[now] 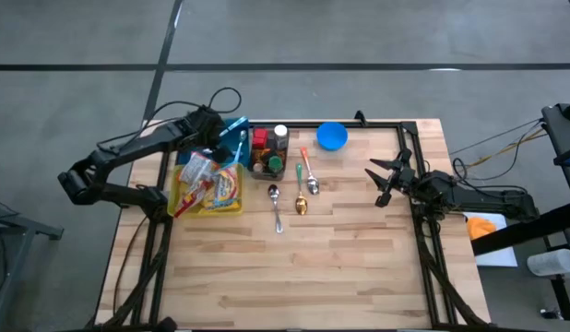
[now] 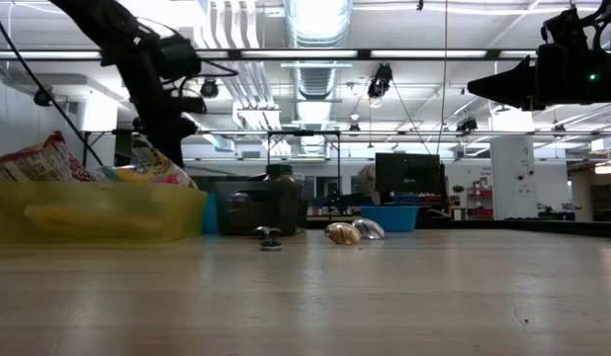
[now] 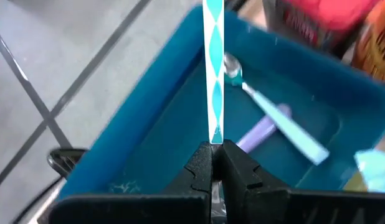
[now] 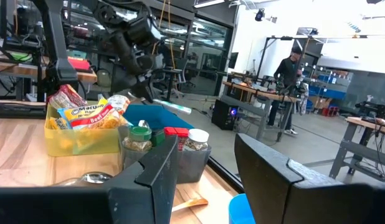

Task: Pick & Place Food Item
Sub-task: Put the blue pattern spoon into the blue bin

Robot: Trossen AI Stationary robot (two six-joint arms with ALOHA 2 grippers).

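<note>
At the upper left of the high view the left gripper (image 3: 216, 163) pinches a blue-and-white patterned stick (image 3: 213, 68) above the blue bin (image 3: 149, 124), while the right gripper (image 1: 385, 182) waits spread at right

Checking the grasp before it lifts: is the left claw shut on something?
Shut: the left claw pinches a blue-and-white patterned stick over the blue bin.

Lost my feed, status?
Left hand shut on striped stick over blue bin. Right hand open, empty, waiting table's right. Nothing blocking.
</note>
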